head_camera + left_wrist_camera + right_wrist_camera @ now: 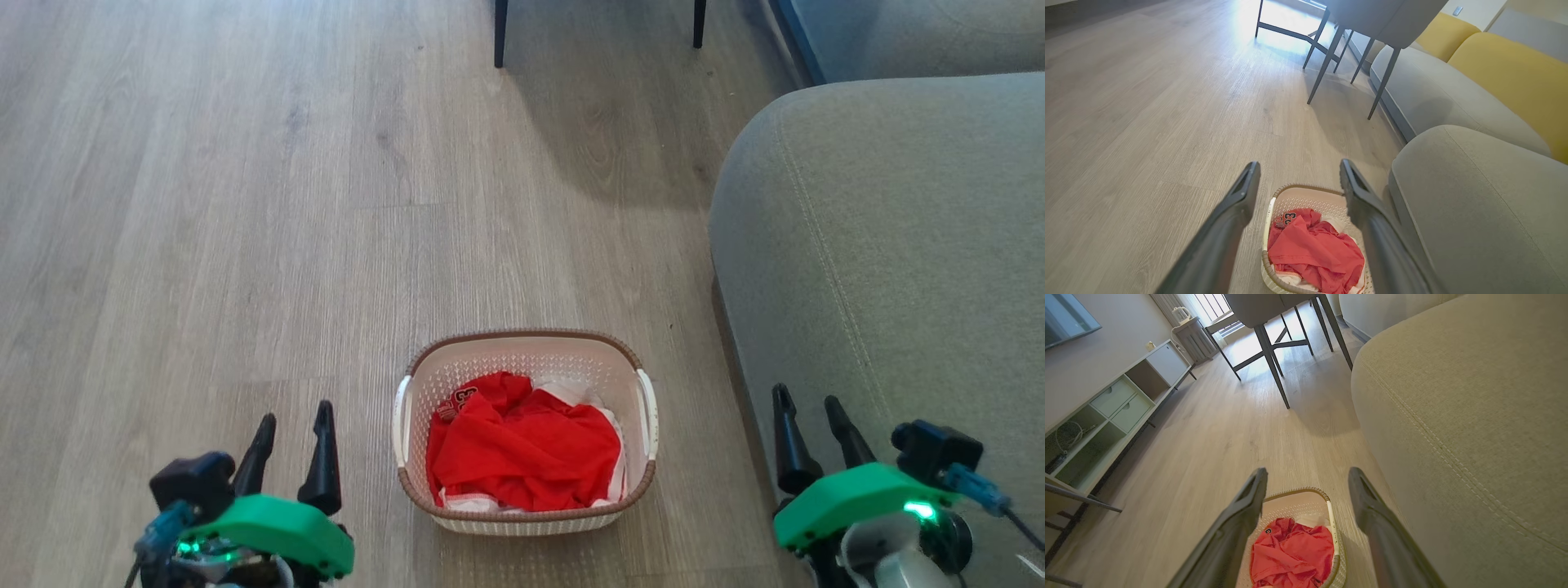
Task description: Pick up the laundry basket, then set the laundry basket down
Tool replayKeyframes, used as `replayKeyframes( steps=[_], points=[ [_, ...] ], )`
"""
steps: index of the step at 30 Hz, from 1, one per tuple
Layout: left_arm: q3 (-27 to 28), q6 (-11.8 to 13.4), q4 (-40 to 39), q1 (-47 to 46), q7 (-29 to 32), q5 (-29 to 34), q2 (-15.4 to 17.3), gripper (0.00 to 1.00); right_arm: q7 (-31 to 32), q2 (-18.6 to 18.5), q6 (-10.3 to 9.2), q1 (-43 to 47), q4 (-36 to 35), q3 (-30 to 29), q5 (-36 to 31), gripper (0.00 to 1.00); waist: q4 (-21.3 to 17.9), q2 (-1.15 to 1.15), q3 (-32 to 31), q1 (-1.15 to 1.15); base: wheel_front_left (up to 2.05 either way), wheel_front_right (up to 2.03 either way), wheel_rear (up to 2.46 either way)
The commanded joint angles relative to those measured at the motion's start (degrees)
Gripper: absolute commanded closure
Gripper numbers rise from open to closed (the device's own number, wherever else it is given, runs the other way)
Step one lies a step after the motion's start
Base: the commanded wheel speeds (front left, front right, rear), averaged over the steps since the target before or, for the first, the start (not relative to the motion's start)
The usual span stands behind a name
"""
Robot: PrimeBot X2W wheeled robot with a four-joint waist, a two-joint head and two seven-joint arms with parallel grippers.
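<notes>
- Basket (pixel 522 359) stands upright on the wood floor (pixel 204 204), near the grey sofa (pixel 882 245) on its right, not touching it.
- Inside: a crumpled red garment (pixel 522 449), with white cloth showing at its edges.
- Brown rim unbroken all round; the white handles on both sides are free.
- Left gripper (pixel 295 415) is held high to the basket's left, fingers parted, nothing between them, short of the handle.
- Right gripper (pixel 807 397) is on the basket's right, in front of the sofa's edge, likewise released and empty.
- Neither gripper touches the basket.
- Both wrist views look down between spread fingers at the basket below.
- Dark chair legs (pixel 500 33) stand farther along the floor, beyond the basket.
</notes>
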Motion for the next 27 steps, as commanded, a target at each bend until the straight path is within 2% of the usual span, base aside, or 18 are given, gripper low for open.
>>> replayKeyframes(
  steps=[1, 27],
  points=[
    [1.21, 0.73, -1.59, -1.57, -0.97, 1.86, 0.98, 0.0, -0.86, -0.62, 0.06, -3.18, -2.0, 1.37, -1.81, 0.0, 0.0, 0.0, 0.02, 0.0, 0.0, 0.0, 0.0],
    [-0.03, 2.18, -1.37, -0.4, -5.16, 18.23, 0.84, 0.0, -5.06, -0.81, 0.07, -3.42, -2.19, 5.19, -19.13, 0.0, 0.13, 0.0, 0.08, 0.0, 0.0, 0.0, 0.0]
  ],
)
